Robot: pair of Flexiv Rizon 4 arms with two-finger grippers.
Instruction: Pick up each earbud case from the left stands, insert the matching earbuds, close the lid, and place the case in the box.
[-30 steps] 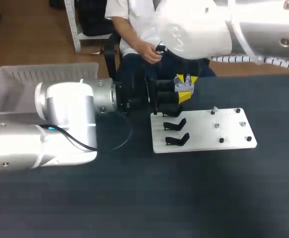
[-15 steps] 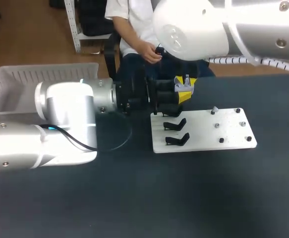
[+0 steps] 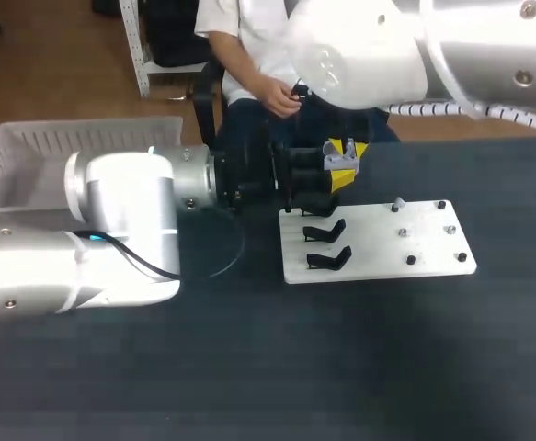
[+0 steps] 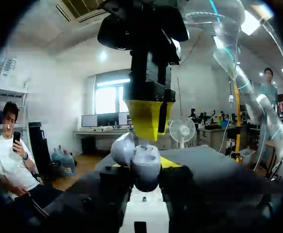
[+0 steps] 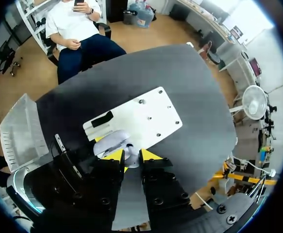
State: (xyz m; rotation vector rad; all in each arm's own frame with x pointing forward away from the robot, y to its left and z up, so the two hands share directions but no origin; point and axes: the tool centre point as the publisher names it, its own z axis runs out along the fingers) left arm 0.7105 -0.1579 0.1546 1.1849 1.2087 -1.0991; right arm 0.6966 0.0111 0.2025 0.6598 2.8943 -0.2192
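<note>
Your left gripper [image 4: 143, 183] is clamped on the open case [image 4: 142, 165], holding it over the 11 o'clock corner of the board [image 3: 415, 241]. The box [image 3: 28, 156] sits at the table's 9 o'clock. Hold the case level and bring your right gripper [image 4: 148, 121] straight down from 12 o'clock onto the well. Whether it grasps an earbud or is released can't be told. The case's wells are hidden too.
</note>
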